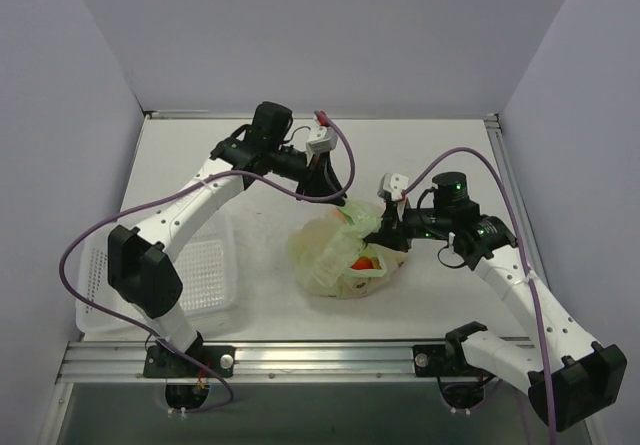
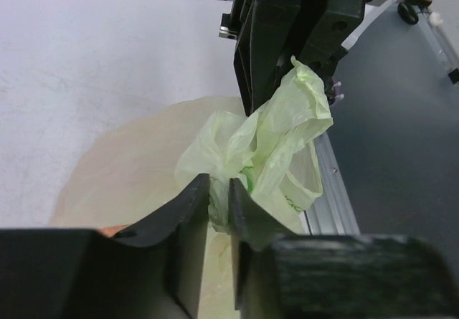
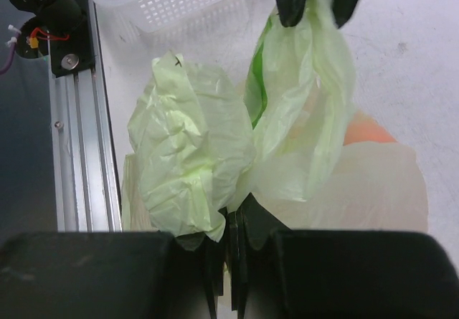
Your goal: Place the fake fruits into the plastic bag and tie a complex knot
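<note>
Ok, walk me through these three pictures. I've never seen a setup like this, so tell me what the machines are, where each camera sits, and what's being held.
These are two robot arms bolted at the near edge of a white table, each ending in two fingers.

The wide picture looks down from above and behind them. The other two come from small cameras on each arm's wrist, so the dark shapes at the bottom of those pictures are that arm's own fingers.

In the middle lies a pale green plastic bag with fake fruits showing red and orange through the film. On the left sits a white perforated basket.

The left gripper pinches a bunch of the bag's film between its fingers. The right gripper is shut on another fold of the same bag. The bag's neck is stretched between them.
</note>
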Available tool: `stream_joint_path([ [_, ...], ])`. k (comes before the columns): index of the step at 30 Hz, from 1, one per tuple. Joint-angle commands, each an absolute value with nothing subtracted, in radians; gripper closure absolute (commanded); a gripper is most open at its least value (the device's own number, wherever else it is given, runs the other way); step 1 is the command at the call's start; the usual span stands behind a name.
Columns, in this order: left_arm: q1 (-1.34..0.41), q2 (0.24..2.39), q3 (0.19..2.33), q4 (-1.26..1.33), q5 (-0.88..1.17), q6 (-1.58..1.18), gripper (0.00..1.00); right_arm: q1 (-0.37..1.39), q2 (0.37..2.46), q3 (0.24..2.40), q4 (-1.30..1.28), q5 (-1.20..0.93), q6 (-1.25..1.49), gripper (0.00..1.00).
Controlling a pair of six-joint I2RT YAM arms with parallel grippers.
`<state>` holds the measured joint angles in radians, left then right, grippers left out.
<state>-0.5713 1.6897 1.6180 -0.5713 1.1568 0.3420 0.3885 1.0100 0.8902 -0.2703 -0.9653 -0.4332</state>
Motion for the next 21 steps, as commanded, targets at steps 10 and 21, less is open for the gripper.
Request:
stream_joint_path([
  [10,-0.584,1.776,1.825,-0.537,1.141,0.341,1.00,0.374,0.916,0.919,-0.138,-0.685,0.098,1.00],
  [21,-0.629,1.910,2.141,-0.517,1.097,0.239,1.00,0.426,0.802,0.986,-0.170,-0.451,0.580,1.00],
])
